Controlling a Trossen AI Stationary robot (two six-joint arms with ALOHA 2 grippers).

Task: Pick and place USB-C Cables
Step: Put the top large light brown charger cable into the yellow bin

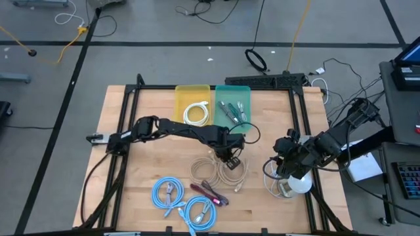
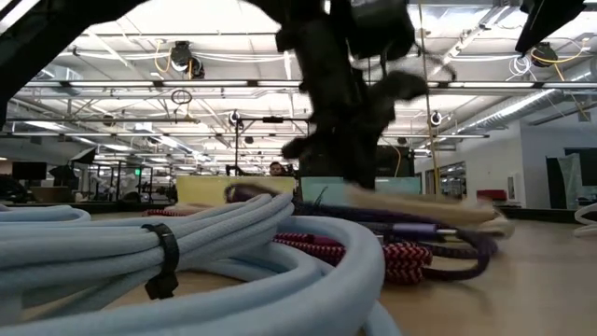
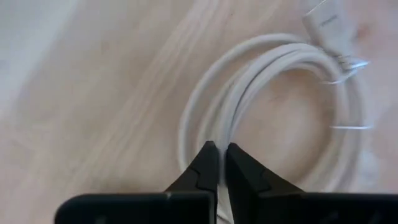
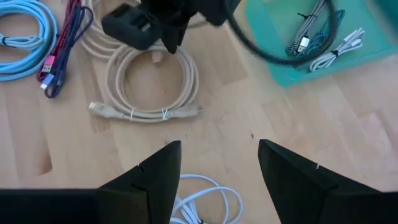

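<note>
Left claw (image 3: 219,163) is just above the desk (image 1: 131,164) mid-table, fingers pinched almost together on a few strands at the rim of a beige USB-C coil (image 4: 152,84). The coil is being lifted off the wood. A second beige coil (image 1: 205,168) sits touching it, partly overlapped.

Right claw (image 4: 219,165) hovers half open and empty over the desk's right side, above a loose white cord (image 4: 205,205). It looks to be waiting.

Already binned: a white coil (image 1: 195,114) in the yellow bin (image 1: 184,95), and a few cables in the teal bin (image 1: 244,95). Two light blue coils (image 1: 184,203) and short maroon/purple cables (image 1: 210,193) are left near the front edge.

Risks from here:
- The pinch is only on some strands, so the coil could unwind or slip out on the lift.
- The overlapping neighbour coil may snag and get dragged along.
- A dangling plug end (image 4: 96,108) could catch the bin wall at placement.
</note>
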